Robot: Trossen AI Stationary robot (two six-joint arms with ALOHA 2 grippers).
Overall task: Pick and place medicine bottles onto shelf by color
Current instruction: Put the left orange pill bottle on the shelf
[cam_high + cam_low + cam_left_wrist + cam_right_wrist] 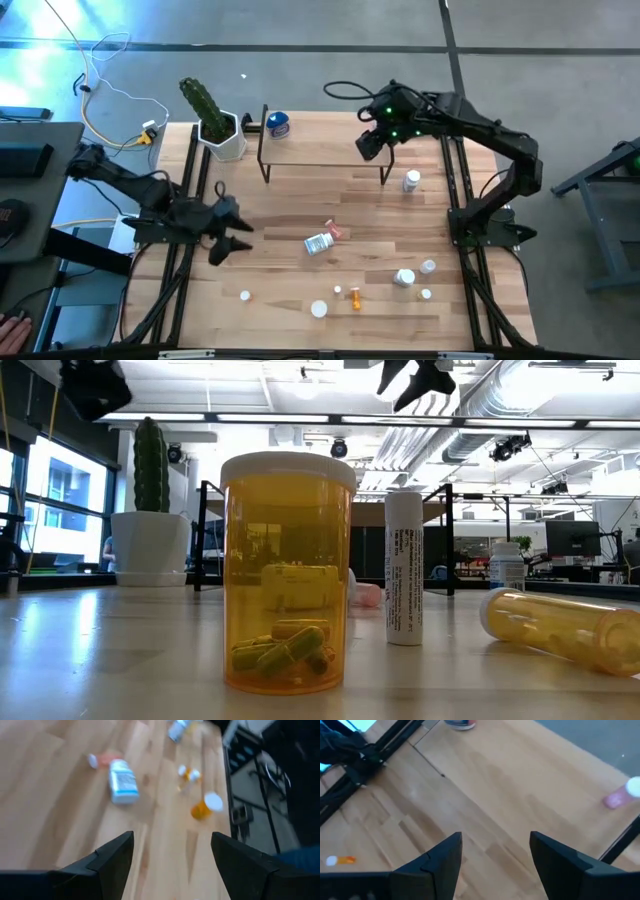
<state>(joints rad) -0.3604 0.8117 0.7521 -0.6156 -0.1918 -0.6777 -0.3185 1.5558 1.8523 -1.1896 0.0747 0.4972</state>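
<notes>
Above the low light-wood shelf on thin black legs point(325, 135), at its right end, my right gripper point(368, 146) hung with its dark fingers spread wide and nothing between them. On the shelf's left end stood one blue bottle with a white label point(278, 125). Out past the shelf's right side a white bottle point(411, 181) stood on the big wooden tabletop point(290, 210).

My left gripper point(228, 232) hung well above the table's left side, well apart from the shelf, its fingers also wide open and holding nothing. Ahead of it, near the table's middle, a white-labelled bottle point(319, 244) lay on its side, just beside a small pink bottle point(334, 231).

Toward the near edge the other medicine bottles were scattered: a small orange vial point(355, 297), a white-capped one point(318, 309), and a few white ones point(404, 277) on the right. In the low view a clear orange pill bottle with a white cap point(287, 570) stood upright, yellow-green capsules at its bottom. A green cactus in a white pot point(213, 121) stood left of the shelf.
</notes>
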